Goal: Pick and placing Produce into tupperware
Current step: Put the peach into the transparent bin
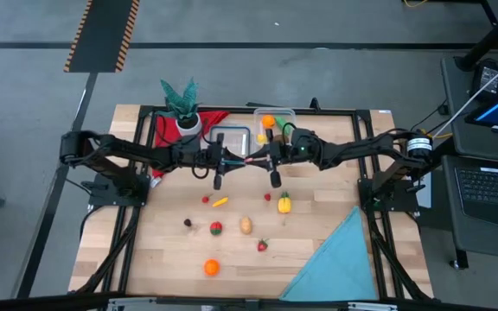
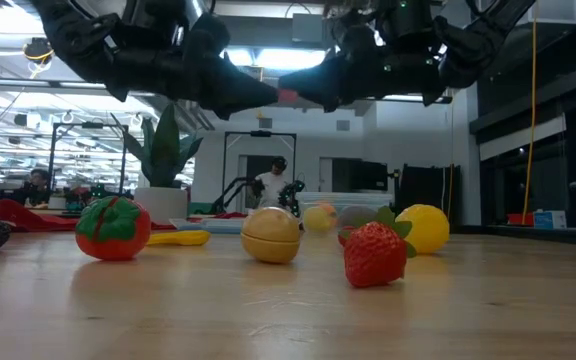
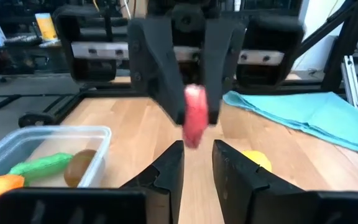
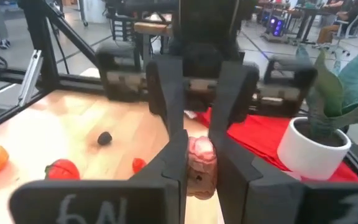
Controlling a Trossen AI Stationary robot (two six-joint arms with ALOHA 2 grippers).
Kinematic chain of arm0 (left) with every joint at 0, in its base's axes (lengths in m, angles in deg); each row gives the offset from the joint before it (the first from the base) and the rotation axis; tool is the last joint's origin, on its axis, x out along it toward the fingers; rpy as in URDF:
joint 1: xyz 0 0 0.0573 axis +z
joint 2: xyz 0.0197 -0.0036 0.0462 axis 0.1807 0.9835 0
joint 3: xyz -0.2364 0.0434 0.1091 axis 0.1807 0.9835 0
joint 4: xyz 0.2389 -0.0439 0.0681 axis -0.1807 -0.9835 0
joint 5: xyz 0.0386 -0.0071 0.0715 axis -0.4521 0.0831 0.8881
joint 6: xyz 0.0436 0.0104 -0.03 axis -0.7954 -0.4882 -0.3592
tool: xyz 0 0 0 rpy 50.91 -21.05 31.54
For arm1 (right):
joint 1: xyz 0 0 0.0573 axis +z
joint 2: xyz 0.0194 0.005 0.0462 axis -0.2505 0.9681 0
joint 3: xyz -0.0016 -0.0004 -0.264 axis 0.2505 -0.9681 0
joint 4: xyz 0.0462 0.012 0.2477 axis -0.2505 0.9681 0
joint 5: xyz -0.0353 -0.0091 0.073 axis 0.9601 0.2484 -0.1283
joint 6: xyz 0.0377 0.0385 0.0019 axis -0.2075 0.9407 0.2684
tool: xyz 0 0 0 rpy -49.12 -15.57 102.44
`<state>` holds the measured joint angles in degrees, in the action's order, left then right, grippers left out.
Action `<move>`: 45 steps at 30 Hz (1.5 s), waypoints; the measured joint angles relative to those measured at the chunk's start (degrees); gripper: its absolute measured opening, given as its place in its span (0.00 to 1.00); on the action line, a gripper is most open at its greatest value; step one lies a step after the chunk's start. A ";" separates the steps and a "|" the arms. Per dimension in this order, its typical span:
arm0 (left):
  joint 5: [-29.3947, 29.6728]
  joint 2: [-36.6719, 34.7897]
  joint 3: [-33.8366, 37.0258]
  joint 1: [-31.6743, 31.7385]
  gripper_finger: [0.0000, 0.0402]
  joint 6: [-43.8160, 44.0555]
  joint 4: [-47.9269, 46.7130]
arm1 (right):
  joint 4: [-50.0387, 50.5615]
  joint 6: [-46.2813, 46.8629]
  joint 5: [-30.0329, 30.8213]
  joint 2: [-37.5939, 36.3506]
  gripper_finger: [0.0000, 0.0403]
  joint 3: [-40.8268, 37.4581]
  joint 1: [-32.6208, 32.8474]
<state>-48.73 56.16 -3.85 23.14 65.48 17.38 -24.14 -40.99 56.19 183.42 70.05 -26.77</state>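
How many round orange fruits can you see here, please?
2: one orange fruit lies inside the tupperware at the table's far edge; the second orange fruit sits loose near the front edge. The arms may hide others.

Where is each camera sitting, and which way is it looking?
High view: above the table, facing straight down; both arms show, left gripper and right gripper close together.
Low view: at table-top height, facing level past the strawberry into the room; arms hang in from above.
Left wrist view: on the left wrist, facing past its own fingers at the right gripper.
Right wrist view: on the right wrist, facing past its own fingers toward the left arm.
Shared: both wrist views show the pink piece the right gripper holds.
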 joint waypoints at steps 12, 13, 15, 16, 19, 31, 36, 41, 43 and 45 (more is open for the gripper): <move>0.20 -7.76 0.12 0.95 0.11 -2.87 -11.13 | 9.56 -0.02 -0.11 -7.96 0.14 -2.12 -5.91; 0.23 -8.16 0.11 1.23 0.11 -2.87 -11.36 | 11.25 -0.04 -0.12 -8.66 0.14 -2.14 -6.50; 0.22 -8.80 0.11 1.80 0.10 -2.89 -12.36 | 13.86 -0.11 -0.15 -9.72 0.14 -2.14 -7.46; 0.24 -9.22 0.11 2.06 0.09 -2.89 -13.10 | 15.28 -0.19 -0.16 -10.23 0.14 -2.14 -7.95; 0.30 -10.22 0.11 2.65 0.08 -3.23 -14.27 | 17.75 -0.93 -0.30 -11.22 0.14 -2.16 -9.42; 0.26 -13.23 0.11 3.28 0.02 -3.40 -18.43 | 22.79 1.67 -4.44 -11.43 0.14 -2.16 -19.32; 0.26 -13.23 0.11 3.28 0.00 -3.40 -18.43 | 24.82 4.27 2.08 -11.41 0.14 -2.16 -20.99; 0.26 -13.23 0.11 3.28 0.03 -3.83 -18.43 | 26.41 4.34 10.15 -11.41 0.14 -2.16 -21.01; 0.26 -13.23 0.11 3.28 0.05 -3.85 -18.43 | 26.41 4.48 11.74 -11.41 0.14 -2.17 -21.01; 0.26 -13.23 0.11 3.28 0.06 -3.87 -18.43 | 26.48 4.50 12.02 -11.41 0.14 -2.18 -21.01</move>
<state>-48.47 42.94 -3.74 26.42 61.61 -1.05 2.34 -36.50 68.21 172.01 67.87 -47.78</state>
